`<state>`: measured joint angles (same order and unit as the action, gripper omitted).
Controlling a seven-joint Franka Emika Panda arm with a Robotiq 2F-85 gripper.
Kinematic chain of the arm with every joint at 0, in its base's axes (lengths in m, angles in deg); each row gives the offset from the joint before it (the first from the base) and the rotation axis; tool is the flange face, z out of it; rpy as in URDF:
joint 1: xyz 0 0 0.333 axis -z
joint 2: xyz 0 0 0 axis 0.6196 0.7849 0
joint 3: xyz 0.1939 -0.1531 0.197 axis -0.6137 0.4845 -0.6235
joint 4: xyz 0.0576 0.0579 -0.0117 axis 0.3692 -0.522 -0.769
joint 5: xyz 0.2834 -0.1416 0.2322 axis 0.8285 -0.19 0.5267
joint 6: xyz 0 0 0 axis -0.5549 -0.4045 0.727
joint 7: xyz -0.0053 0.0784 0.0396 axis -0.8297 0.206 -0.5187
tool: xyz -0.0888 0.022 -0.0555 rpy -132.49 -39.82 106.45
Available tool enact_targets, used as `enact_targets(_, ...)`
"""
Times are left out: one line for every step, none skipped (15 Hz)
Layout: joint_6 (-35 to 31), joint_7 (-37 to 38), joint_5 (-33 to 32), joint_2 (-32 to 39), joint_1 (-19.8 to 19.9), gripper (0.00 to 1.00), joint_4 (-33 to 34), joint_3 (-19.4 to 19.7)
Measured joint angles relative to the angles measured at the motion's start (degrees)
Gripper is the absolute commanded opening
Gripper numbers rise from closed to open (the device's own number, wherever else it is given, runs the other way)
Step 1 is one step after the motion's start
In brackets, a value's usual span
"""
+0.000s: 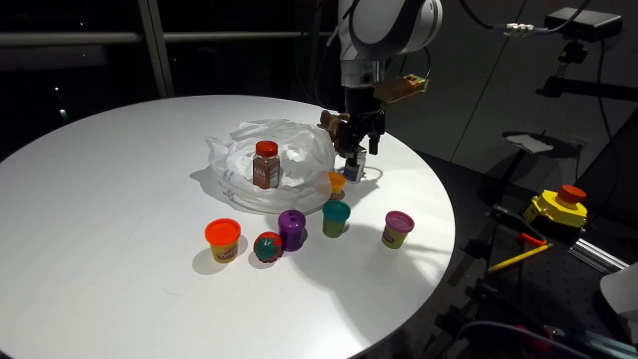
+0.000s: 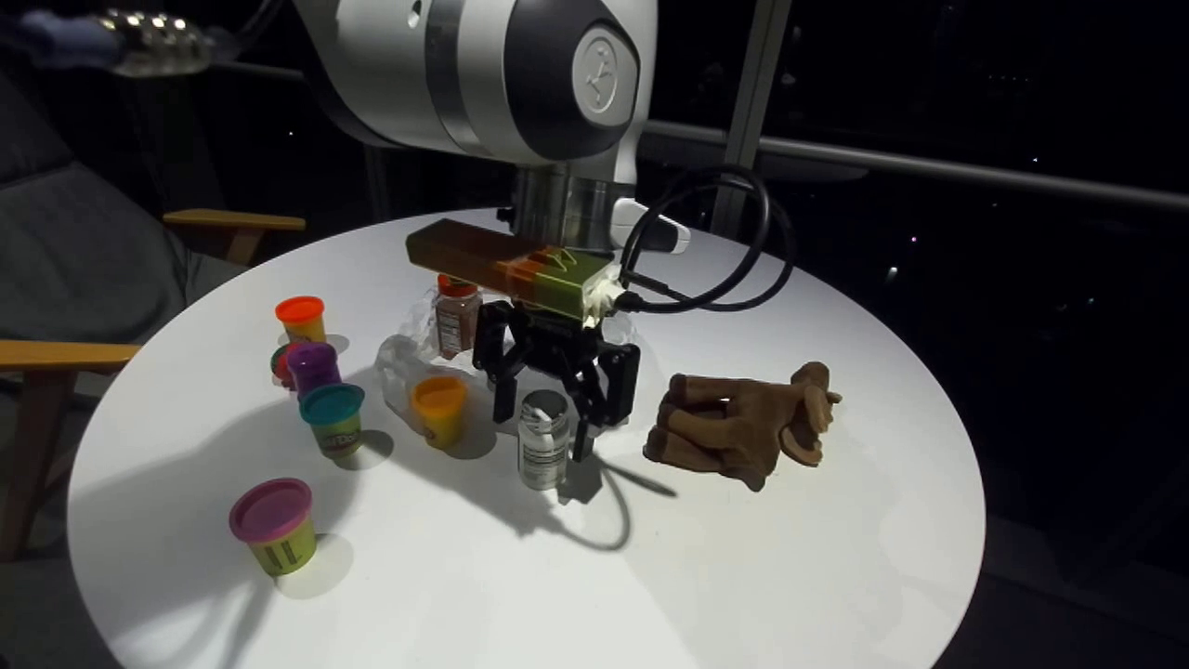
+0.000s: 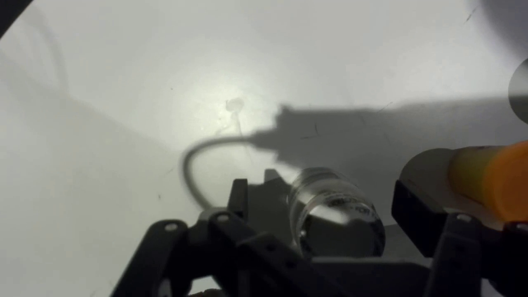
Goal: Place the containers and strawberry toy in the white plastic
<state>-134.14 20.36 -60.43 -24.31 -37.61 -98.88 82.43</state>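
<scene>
A round white surface (image 1: 99, 209) spreads across both exterior views. The white and dark robot arm (image 2: 464, 84) reaches down over it from about twelve o'clock in an exterior view, and a grey, wooden-armed chair (image 2: 65, 232) stands at nine o'clock there, past the edge.

On the surface a translucent white bag (image 1: 299, 199) lies crumpled, its film rising in folds. Take its middle as the centre of a dial in an exterior view, twelve pointing away from the camera. A brown toy animal (image 2: 743, 423) lies at two o'clock, partly hidden behind the end effector (image 3: 326, 206), whose fingers (image 3: 238, 196) are spread well apart and point downward.

A red-capped jar (image 1: 266, 172) with brown contents stands upright amid the film, which wraps round its base. A small labelled bottle (image 2: 543, 451) stands upright on the surface at three o'clock, between the fingers; the wrist view shows a gap on each side of it.

A red-orange-lidded cup (image 1: 223, 242) stands at seven o'clock and a pink-lidded cup (image 1: 397, 230) at four, well apart from its neighbours. A teal-lidded cup (image 1: 335, 219) is also at four, nearer the bag, and an amber-lidded cup (image 1: 337, 183) stands between three and four, just beside the film. A purple container (image 1: 292, 230) is between five and six. The strawberry toy (image 1: 268, 247), smallest of all, sits at six o'clock, just beside the purple container; whether they touch cannot be told.
</scene>
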Motion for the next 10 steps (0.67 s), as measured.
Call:
enact_targets(-0.7,0.0,0.0,0.0,0.0,0.51,0.0,0.1)
enact_targets(-1.6,0.0,-0.1,-0.2,0.0,0.42,0.1,0.1)
enact_targets(-2.4,0.0,-0.1,-0.3,0.0,0.35,0.1,0.2)
enact_targets(-3.2,0.0,-0.2,-0.4,0.0,0.26,0.1,0.3)
enact_targets(-3.8,0.0,-0.2,-0.4,0.0,0.25,0.1,0.3)
enact_targets(-3.9,0.0,-0.2,-0.5,0.0,0.25,0.2,0.4)
enact_targets(-4.0,-0.1,-0.2,-0.5,0.0,0.25,0.3,0.4)
enact_targets(-4.0,-0.1,-0.2,-0.5,0.0,0.25,0.3,0.4)
enact_targets(-3.9,-0.1,-0.5,-0.5,0.0,0.25,0.5,0.4)
enact_targets(-3.6,0.1,-1.3,-0.7,-0.2,0.25,0.8,0.5)
